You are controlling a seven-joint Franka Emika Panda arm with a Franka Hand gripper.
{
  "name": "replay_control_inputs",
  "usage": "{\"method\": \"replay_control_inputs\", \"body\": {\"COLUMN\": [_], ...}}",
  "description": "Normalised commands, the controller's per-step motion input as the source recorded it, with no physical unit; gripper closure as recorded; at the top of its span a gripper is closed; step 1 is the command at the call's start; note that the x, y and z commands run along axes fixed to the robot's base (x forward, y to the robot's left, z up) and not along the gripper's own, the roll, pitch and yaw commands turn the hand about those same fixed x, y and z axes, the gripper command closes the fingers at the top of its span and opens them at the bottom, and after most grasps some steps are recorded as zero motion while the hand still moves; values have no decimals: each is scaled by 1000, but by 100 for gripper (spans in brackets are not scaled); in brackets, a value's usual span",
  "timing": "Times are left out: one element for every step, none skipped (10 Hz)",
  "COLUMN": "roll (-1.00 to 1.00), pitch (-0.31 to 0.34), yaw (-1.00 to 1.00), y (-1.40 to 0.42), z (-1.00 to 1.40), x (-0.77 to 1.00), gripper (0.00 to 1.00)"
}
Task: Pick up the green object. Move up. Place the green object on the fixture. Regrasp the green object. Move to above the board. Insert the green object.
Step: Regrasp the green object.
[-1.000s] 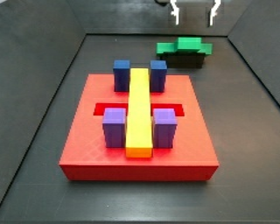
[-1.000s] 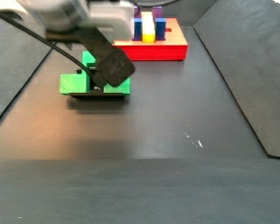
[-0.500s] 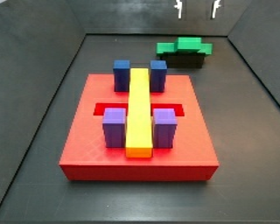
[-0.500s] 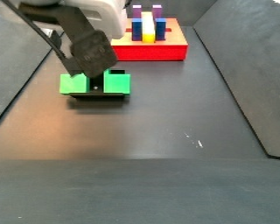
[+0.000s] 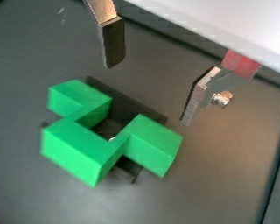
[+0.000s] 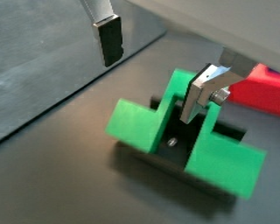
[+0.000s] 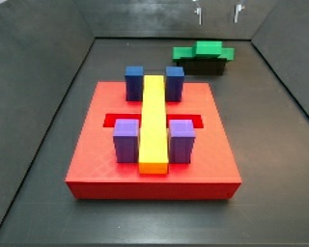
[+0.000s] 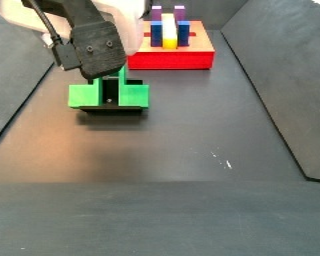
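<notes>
The green object (image 7: 203, 50) rests on the fixture (image 7: 207, 66), at about 1 o'clock from the board (image 7: 99, 159) in a side view and well apart from it. In a side view (image 8: 109, 95) it lies across the top of the black bracket (image 8: 112, 111), with the board (image 8: 170, 58) at 1 o'clock behind it. Both wrist views show the notch in the green block, with the dark fixture (image 5: 122, 161) showing through the gap (image 6: 178, 150).

On the board, the yellow bar (image 7: 154, 123) runs lengthwise down the middle. Two blue posts (image 7: 135, 82) stand either side of it at the far end and two purple posts (image 7: 126, 141) at the near end. The cut-out recess (image 7: 115, 122) shows as a darker slot between the post pairs, and only the bar crosses it.

The gripper (image 5: 157, 74) hangs above the green object with its jaws wide apart and nothing between them. Its fingers (image 5: 112, 42) are clear of the block in a wrist view; in a wrist view one finger (image 6: 202, 94) overlaps the block's upright part, though whether it touches cannot be told. In a side view only the fingertips (image 7: 201, 13) show at the top edge, above the fixture.

Compared with half a second ago, the fingers sit about as high in that side view, with about as much of them showing, and a second ago they reached lower. The green object, fixture and board have not moved.
</notes>
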Motion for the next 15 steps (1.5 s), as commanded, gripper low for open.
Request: {"method": "replay_control_inputs", "body": {"roll": [1000,1000,1000,1000,834,700,574,391,346,274,37,-260,-166,0,11], "pitch": [-146,-94,-60,0,0,0,0,0,-23,-66,-163,-440,-606,-603,-631], "yaw": [0,0,0,0,0,0,0,29,103,189,271,449,609,731,703], "y": [0,0,0,0,0,0,0,-69,-114,-146,-54,140,106,0,-40], "z": [-266,-217,-117,-37,0,9,0,-143,-177,-160,-43,280,257,234,271], "x": [-126,-149,-157,-203,-231,-217,-203,-191,-160,-94,0,-257,-94,0,-23], "gripper": [0,0,0,0,0,0,0,0,0,0,0,0,0,0,0]}}
